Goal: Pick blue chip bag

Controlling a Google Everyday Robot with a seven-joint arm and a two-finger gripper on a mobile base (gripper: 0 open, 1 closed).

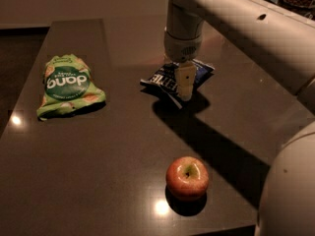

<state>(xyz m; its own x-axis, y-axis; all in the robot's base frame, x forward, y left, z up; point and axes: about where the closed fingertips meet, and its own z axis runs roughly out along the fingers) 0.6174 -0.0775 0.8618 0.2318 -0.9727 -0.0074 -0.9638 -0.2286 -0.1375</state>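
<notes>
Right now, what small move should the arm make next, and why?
Probably ease straight down: the gripper hangs directly over the blue chip bag, which lies on the table, not yet lifted. The green bag and apple sit well aside.

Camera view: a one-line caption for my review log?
End effector at the blue chip bag on a dark table; green snack bag and apple nearby.
</notes>
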